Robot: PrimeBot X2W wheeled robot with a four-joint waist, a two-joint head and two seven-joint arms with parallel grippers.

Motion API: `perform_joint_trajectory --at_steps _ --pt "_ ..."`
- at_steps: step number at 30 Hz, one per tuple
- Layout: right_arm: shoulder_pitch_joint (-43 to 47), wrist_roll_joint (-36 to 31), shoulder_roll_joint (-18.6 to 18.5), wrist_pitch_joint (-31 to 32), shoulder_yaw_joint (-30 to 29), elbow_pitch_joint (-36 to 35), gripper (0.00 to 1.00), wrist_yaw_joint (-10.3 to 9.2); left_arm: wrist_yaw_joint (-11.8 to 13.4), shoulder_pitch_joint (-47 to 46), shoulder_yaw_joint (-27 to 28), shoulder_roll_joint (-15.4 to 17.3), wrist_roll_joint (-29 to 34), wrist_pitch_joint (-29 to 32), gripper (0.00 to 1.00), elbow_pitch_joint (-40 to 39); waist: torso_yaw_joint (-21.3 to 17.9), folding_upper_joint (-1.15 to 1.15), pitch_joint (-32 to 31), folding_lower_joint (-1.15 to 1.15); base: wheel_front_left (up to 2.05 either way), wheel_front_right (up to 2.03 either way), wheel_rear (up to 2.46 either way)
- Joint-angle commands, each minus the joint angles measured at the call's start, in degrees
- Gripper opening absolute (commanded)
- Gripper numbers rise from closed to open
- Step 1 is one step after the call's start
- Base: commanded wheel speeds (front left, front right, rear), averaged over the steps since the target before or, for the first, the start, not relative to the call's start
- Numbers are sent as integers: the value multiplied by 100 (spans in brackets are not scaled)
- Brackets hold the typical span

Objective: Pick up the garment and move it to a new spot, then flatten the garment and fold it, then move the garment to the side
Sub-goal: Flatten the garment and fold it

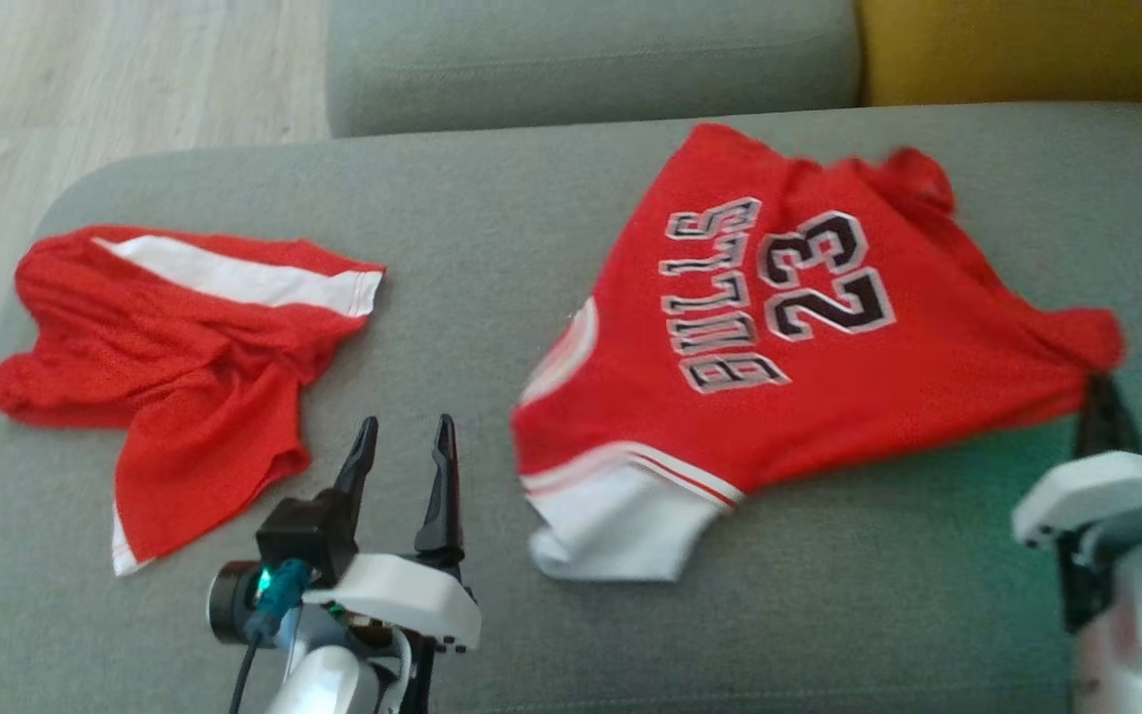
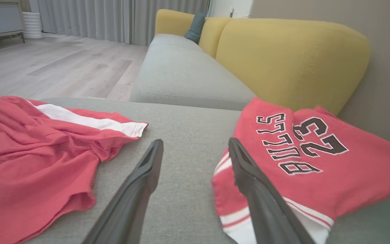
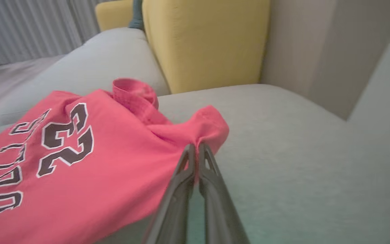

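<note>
Cloth of the jersey (image 1: 789, 347) looks light and limp, sure to sag unless lifted by a corner or hem. It lies right of centre on the grey cushion (image 1: 492, 248). Right gripper (image 3: 196, 147) pinches its right corner; left gripper (image 1: 406, 426) stands spread, empty. Right wrist view shows that pinch closely; head view adds red shorts (image 1: 165, 367) at left.

The jersey (image 1: 928, 377) and shorts (image 1: 165, 367) are showing matt red cloth; the sofa (image 1: 492, 218) is wearing grey woven fabric; the floor (image 1: 85, 79) is looking like pale wood.
</note>
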Motion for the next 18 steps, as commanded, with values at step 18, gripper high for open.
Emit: perform_joint_trajectory --at_steps 18 --pt "116 -1479 -4 1584 156 -2070 0 -4 25 -425 -113 4 -95 -70 100 -91 464 0 358 0 0 0 0"
